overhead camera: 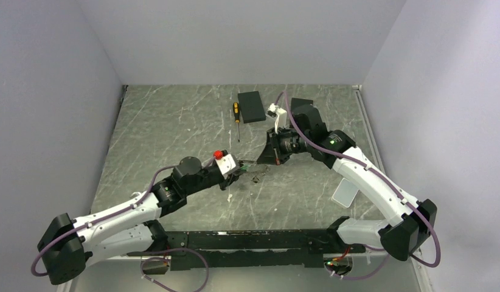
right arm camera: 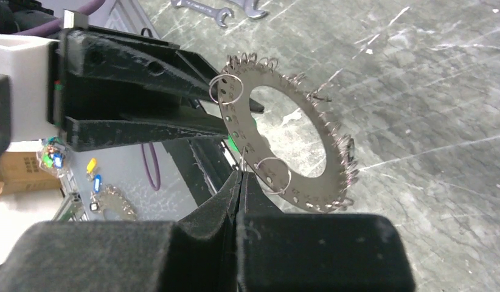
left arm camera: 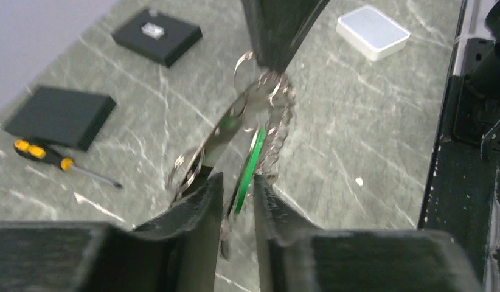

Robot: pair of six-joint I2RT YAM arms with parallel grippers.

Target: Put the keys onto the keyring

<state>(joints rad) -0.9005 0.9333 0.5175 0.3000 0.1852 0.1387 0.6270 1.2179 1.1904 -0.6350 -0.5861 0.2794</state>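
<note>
The keyring is a flat grey metal ring with small holes and many little wire loops round its rim. It hangs above the table between both grippers, thin and edge-on from above. My left gripper is slightly open around its green-edged rim, and shows in the right wrist view at the ring's left side. My right gripper is shut on a thin wire loop at the ring's lower edge. A small dark bit, maybe keys, hangs from the ring.
Two flat black boxes and a yellow-and-black screwdriver lie at the far side. A white box lies by the right arm. Two spanners lie further off.
</note>
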